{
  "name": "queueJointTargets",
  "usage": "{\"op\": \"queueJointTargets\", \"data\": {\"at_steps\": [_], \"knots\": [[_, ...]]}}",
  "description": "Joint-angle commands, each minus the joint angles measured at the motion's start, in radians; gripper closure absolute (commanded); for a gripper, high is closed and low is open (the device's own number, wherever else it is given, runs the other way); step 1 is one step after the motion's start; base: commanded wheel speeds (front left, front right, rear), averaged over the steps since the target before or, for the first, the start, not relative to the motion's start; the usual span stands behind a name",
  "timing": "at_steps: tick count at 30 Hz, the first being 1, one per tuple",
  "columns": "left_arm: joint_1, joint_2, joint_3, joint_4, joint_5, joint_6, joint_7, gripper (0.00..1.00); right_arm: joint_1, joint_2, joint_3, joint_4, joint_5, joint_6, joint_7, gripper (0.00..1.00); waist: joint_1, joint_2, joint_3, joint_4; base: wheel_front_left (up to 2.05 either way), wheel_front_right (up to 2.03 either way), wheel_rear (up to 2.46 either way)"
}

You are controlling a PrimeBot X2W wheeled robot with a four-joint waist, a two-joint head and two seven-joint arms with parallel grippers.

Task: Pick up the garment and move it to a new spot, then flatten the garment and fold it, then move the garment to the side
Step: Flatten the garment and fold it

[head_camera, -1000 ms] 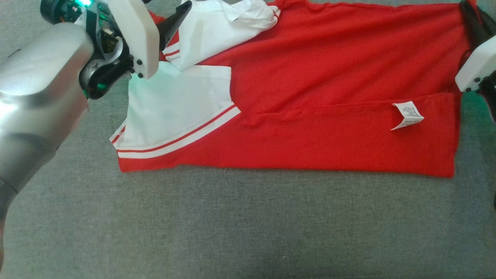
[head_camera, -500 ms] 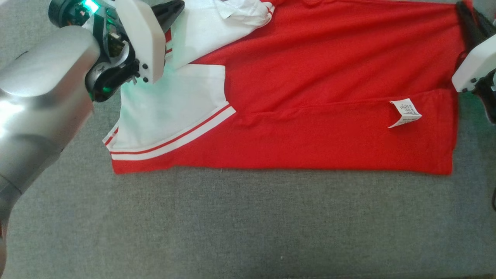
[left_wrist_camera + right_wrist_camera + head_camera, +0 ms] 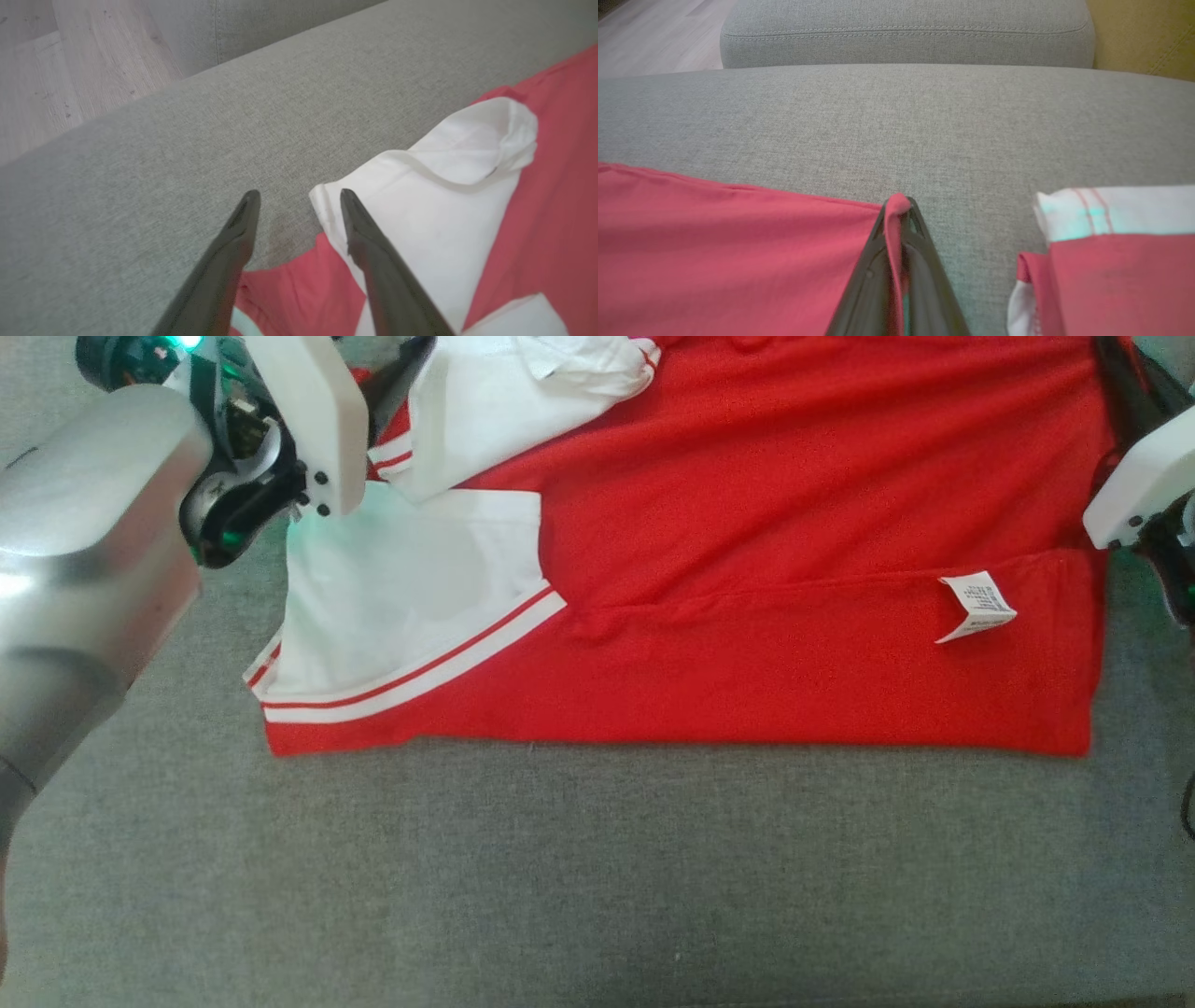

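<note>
The garment (image 3: 794, 523) lies half-folded on the sofa cushion (image 3: 597, 877). Your right hand (image 3: 901, 204) is clamped on its red edge (image 3: 808, 207), just beyond the care label (image 3: 976, 607). Your left hand (image 3: 299, 198), fingers apart and empty, should pinch the white sleeve (image 3: 444, 205) far left of that label.

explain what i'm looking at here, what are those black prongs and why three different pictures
This is a two-armed robot folding clothes. The wide picture comes from a camera on its head, looking down; the other two come from cameras on its wrists, looking along each gripper's two dark fingers. A red and white garment lies partly folded on a grey cushion, a white label showing. The left gripper stands open, holding nothing. The right gripper is shut, pinching a red edge of the garment.
</note>
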Motion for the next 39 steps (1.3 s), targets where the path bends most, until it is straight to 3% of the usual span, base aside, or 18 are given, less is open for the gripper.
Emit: {"op": "queueJointTargets", "data": {"at_steps": [1,9,10,11,12,17,29,33,39], "knots": [[-0.054,0.022,0.032,0.004,0.009,0.002,0.012,0.00,-0.015,-0.005,0.009,-0.021,0.009,-0.001,-0.010,1.00,0.0001,0.0000,0.007,-0.004,0.00,0.00,0.00],[-0.051,0.011,0.031,0.023,-0.005,0.002,0.022,0.00,-0.024,-0.003,0.019,-0.015,0.016,-0.001,-0.016,1.00,0.0001,0.0000,0.022,-0.013,0.00,0.00,0.00],[-0.050,0.011,0.031,0.023,-0.007,0.002,0.022,0.21,-0.025,-0.003,0.019,-0.014,0.017,-0.001,-0.017,1.00,0.0001,0.0000,0.023,-0.013,0.00,0.00,0.00],[-0.049,0.011,0.031,0.019,-0.010,0.002,0.024,0.69,-0.026,-0.003,0.019,-0.011,0.017,-0.001,-0.019,1.00,0.0001,0.0000,0.023,-0.014,0.00,0.00,0.00],[-0.046,0.012,0.031,0.012,-0.016,0.002,0.028,1.00,-0.027,-0.003,0.019,-0.009,0.017,-0.001,-0.020,1.00,0.0001,0.0000,0.023,-0.014,0.00,0.00,0.00],[-0.060,0.033,0.030,-0.022,0.007,0.002,-0.003,1.00,-0.033,-0.004,0.019,-0.004,0.019,-0.001,-0.027,1.00,0.0001,0.0000,0.021,-0.011,0.00,0.00,0.00],[-0.222,0.046,0.047,0.078,0.155,0.002,-0.357,1.00,-0.173,0.000,0.025,-0.006,0.025,-0.001,-0.083,1.00,0.0001,0.0000,0.017,0.001,0.00,0.00,0.00],[-0.249,0.034,0.067,0.129,0.158,0.002,-0.452,1.00,-0.223,0.004,0.017,0.018,0.016,-0.001,-0.119,1.00,0.0001,0.0000,0.005,0.012,0.00,0.00,0.00],[-0.185,0.036,0.052,0.085,0.119,0.002,-0.485,1.00,-0.187,-0.006,0.028,0.050,0.023,-0.001,-0.118,1.00,0.0001,0.0000,-0.036,0.043,0.00,0.00,0.00]]}}
